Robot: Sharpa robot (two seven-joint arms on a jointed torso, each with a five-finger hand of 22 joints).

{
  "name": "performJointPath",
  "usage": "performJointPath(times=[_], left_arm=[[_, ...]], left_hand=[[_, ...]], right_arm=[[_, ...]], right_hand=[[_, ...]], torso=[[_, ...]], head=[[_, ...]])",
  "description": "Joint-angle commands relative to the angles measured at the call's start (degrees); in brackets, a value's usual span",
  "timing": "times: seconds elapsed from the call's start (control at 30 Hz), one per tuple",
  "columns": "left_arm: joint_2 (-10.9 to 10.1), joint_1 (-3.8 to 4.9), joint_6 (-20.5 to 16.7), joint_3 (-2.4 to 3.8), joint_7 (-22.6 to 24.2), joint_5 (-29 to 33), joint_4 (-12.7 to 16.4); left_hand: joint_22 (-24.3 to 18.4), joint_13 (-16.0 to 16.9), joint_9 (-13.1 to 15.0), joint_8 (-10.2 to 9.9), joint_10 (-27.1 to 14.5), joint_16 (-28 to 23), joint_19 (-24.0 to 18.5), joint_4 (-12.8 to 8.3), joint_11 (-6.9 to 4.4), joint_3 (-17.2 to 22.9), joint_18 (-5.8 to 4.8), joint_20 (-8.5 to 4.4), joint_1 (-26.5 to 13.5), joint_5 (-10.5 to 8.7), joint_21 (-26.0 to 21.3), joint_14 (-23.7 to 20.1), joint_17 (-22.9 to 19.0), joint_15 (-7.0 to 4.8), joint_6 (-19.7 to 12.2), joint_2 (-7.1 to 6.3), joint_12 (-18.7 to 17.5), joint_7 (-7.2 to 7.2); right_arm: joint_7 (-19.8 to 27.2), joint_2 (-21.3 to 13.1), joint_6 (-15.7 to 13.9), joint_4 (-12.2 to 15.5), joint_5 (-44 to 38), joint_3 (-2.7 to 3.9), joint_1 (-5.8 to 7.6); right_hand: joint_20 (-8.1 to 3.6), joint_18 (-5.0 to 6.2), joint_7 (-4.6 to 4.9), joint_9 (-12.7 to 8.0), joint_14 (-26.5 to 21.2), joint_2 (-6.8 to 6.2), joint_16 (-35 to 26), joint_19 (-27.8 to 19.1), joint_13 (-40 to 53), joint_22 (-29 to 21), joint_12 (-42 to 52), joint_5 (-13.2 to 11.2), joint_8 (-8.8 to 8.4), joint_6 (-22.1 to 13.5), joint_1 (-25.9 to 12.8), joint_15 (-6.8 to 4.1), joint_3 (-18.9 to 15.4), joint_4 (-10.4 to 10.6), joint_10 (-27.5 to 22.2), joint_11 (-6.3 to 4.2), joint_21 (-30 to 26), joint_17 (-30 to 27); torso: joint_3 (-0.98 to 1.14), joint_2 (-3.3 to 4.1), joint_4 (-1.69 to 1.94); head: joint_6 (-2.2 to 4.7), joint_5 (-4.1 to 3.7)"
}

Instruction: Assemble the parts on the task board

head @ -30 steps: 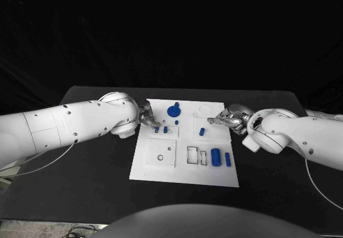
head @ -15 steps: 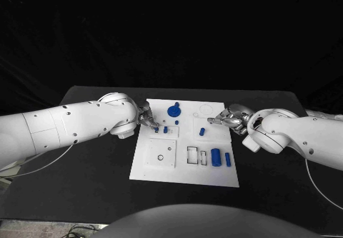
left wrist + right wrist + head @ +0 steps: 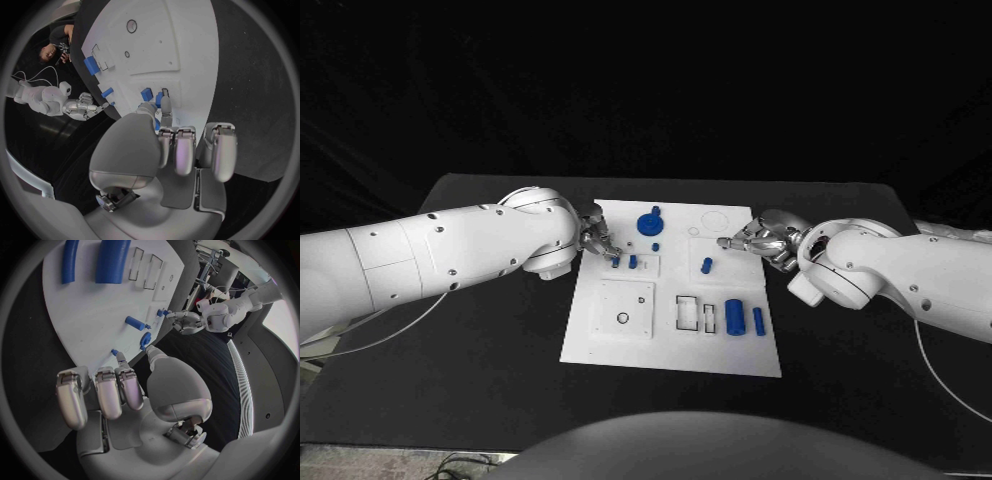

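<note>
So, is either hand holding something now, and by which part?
The left hand pinches a small blue peg at its upper end. Whether the right hand holds anything cannot be told.

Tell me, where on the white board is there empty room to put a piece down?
The task board is bare along its near edge, below the square plate with a small ring and the two blue cylinders. It is crowded at the far end, where the left hand and right hand hover beside the blue knob and small blue pegs.
</note>
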Motion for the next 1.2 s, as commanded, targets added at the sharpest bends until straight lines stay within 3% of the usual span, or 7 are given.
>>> performJointPath(times=[0.03, 1.2], left_arm=[[0.12, 0.0, 0.93, 0.02, 0.58, -0.65, -0.11], [0.69, -0.25, 1.68, 0.02, 0.63, -0.39, -0.93]], left_hand=[[15.09, 15.08, 0.04, 0.18, 5.98, 0.15, 5.82, -0.9, -0.34, 1.19, -0.43, 0.33, 0.76, 0.2, 0.14, 5.88, 15.1, 0.29, 0.01, 0.03, -0.31, -0.42], [15.09, 15.08, 0.09, 0.2, 5.98, 0.15, 5.82, -0.85, -0.29, 1.48, -0.43, 0.32, 0.83, -0.22, 0.14, 5.88, 15.1, 0.28, -0.05, 0.11, -0.31, -0.37]], right_arm=[[0.44, 0.02, 0.71, 0.05, -0.49, -0.01, -0.04], [0.45, 0.1, 0.69, 0.1, -0.49, -0.01, -0.04]], right_hand=[[0.41, -0.82, 1.01, 0.09, 6.08, 0.46, 0.36, 5.9, 15.05, 15.08, 0.38, 0.33, 0.32, -0.28, 0.05, 0.37, -0.33, 0.01, 6.16, 0.44, 0.26, 15.06], [0.45, -0.82, 1.09, 0.15, 6.08, 0.53, 0.36, 5.9, 15.05, 15.08, 0.38, 0.34, 0.4, -0.27, 0.05, 0.42, -0.43, 0.03, 6.16, 0.51, 0.26, 15.06]], torso=[[0.04, 0.01, 0.05], [0.01, 0.02, 0.01]], head=[[0.0, -0.07], [0.0, -0.29]])
